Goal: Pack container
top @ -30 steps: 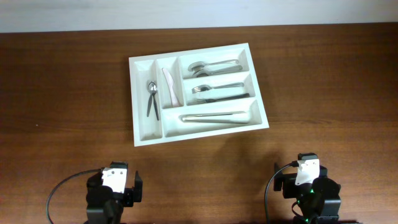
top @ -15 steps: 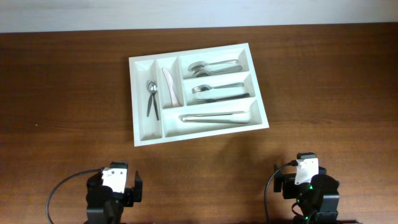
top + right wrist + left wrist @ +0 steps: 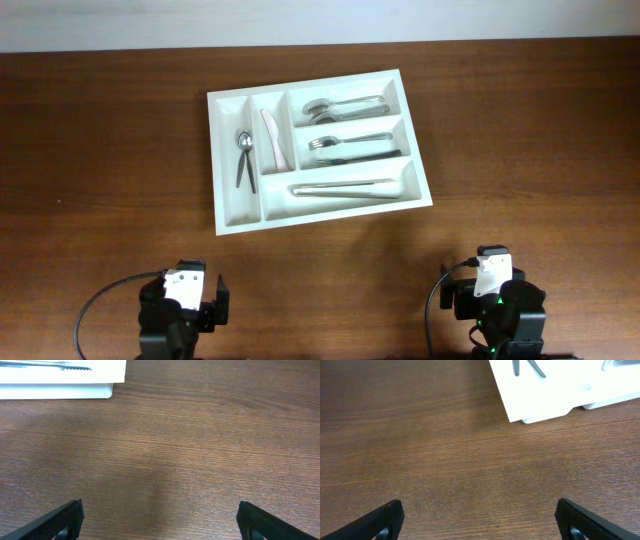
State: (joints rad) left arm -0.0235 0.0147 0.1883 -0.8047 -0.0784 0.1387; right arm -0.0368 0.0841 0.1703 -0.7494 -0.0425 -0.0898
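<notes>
The white container (image 3: 238,218) sits at the table's middle back. Its left upright slot holds two small spoons (image 3: 243,158), the other upright slot a white knife (image 3: 274,137). The crosswise slots hold spoons (image 3: 345,107), forks (image 3: 348,146) and long tongs (image 3: 342,187). My left gripper (image 3: 479,520) is open and empty over bare wood, with the container's near corner (image 3: 540,407) ahead. My right gripper (image 3: 160,520) is open and empty, with the container's corner (image 3: 65,391) at the upper left. Both arms sit at the front edge, left (image 3: 183,300) and right (image 3: 495,295).
The table is dark brown wood (image 3: 100,150). A pale wall strip (image 3: 320,20) runs along the far edge. Black cables loop beside each arm base (image 3: 90,310).
The right arm has shifted very slightly downward at the front edge. The container and cutlery have not moved.
</notes>
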